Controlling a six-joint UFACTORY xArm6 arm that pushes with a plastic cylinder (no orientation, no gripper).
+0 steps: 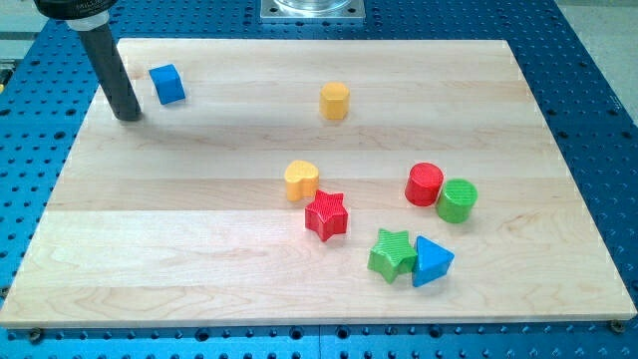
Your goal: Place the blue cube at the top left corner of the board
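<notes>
There are no jaws on this arm; it ends in a straight dark rod that holds nothing. My tip (128, 116) rests on the pale wooden board (199, 259) near its top left corner. Just to the view's right of the tip, apart from it by a narrow strip of bare wood, sits the small blue cube (167, 84), itself close to the board's top left corner and a little higher in the view than the tip's end. Nothing lies between the tip and the cube.

Further along the view's top, near the middle of the board, stands a yellow hexagonal block, well apart from the cube. Toward the centre is a yellow heart-shaped block (301, 180), with a red star (327, 214) just below and right of it, almost touching. To the view's right a red cylinder (424, 184) and a green cylinder (458, 200) stand side by side, touching or nearly so. Below them a green star (393, 254) and a blue triangular block (432, 261) sit pressed together.

The board lies on a blue perforated table top (588, 80). No readable writing or labels show anywhere.
</notes>
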